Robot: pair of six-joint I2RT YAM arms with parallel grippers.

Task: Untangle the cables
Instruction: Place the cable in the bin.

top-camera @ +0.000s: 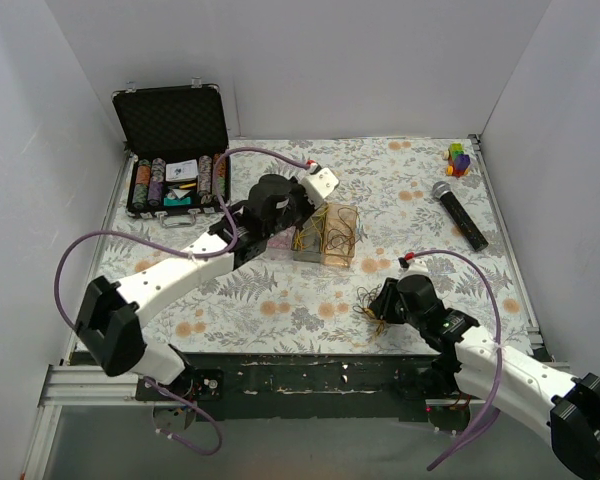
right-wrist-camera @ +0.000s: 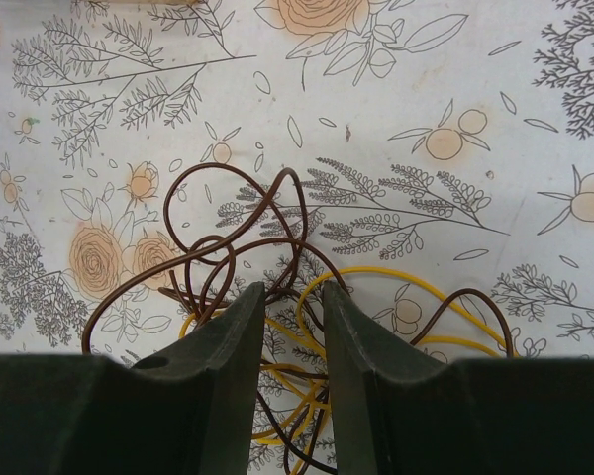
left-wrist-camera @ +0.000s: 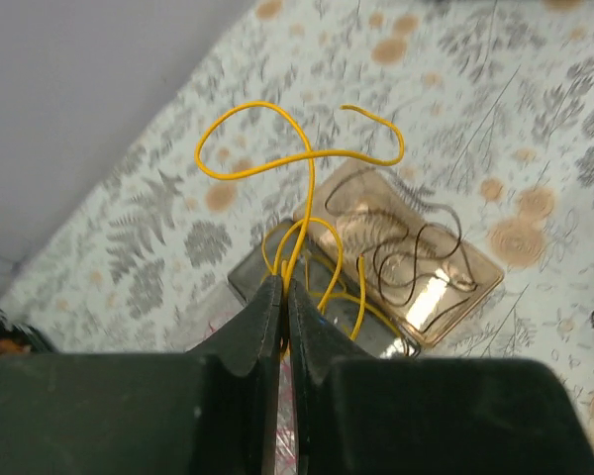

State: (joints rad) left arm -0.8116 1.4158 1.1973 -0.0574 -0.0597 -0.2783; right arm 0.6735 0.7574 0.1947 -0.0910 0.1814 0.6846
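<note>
The sorting of the cables was partway along, by the look of it: some strands already lay in two trays at mid table, while a loose tangle (top-camera: 368, 303) of brown and yellow strands lay on the floral tablecloth (top-camera: 430, 235) near the front edge. The left gripper (left-wrist-camera: 282, 289) was pressed together on a yellow wire (left-wrist-camera: 307, 154), which rose from the fingertips and curled in free loops above the clear tray (left-wrist-camera: 240, 275). A thin dark strand lay coiled in the amber tray (left-wrist-camera: 480, 269) just beside it. The right gripper (right-wrist-camera: 289, 297) hung low over the tangle with its jaws spread, brown loops (right-wrist-camera: 295, 213) and yellow ones lying in the gap, none of them pinched. The step in hand seemed to be drawing single strands out and setting them apart. Next, the right jaws would probably need to close on one strand only and lift it slowly, so that the rest stayed down
</note>
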